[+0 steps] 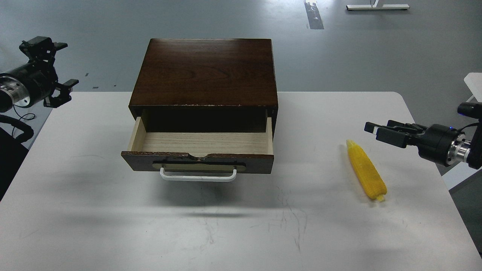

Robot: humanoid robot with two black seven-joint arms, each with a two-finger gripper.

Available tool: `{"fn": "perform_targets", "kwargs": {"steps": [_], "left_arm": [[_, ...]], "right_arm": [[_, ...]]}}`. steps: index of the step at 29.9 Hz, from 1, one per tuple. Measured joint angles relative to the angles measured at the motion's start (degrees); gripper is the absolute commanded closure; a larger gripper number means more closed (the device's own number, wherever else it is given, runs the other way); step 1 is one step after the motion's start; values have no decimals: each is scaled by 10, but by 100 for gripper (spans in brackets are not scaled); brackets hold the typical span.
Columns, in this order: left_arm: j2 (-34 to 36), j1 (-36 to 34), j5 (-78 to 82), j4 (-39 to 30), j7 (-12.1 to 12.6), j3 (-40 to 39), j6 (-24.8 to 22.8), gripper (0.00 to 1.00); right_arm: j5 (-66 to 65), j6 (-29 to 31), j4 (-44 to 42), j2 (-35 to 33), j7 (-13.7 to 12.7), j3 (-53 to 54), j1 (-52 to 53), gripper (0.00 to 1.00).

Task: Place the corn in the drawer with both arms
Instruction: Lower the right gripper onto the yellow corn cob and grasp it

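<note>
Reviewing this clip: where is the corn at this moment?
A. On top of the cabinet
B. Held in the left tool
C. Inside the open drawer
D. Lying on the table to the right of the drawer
D. The corn lies flat on the white table, well right of the open drawer, whose pale interior holds nothing; the right tool hangs beside the corn without touching it.

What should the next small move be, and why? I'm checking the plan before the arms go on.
Probably lower the right gripper onto the corn and close on it. The drawer already stands pulled open and holds nothing, the corn lies on the table just below that gripper, and the left gripper is far away.
</note>
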Motion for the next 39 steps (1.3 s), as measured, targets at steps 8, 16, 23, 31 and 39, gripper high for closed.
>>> {"fn": "perform_targets", "kwargs": {"steps": [8,16,23,31,39], "left_arm": [[-8,9,0,3,-1,0,3,1],[-8,12,1,2,-9,1,0,1],[-6,14,2,2,-10,1,0,1],[-6,30,7,1,-23,1,4,1],[-6,33,8,1,-24,3,6,1]], "right_arm": [[-41,-7,-70,24,-9,-61,-1,0],[-33,-8,-120,86,-10,-69,-7,2],[-35,-9,-122,106,-11,-94,-4,15],[-43,-37,-153,133,-13,-151,1,62],[-43,-78,-165,146,-8,-159,3,66]]}}
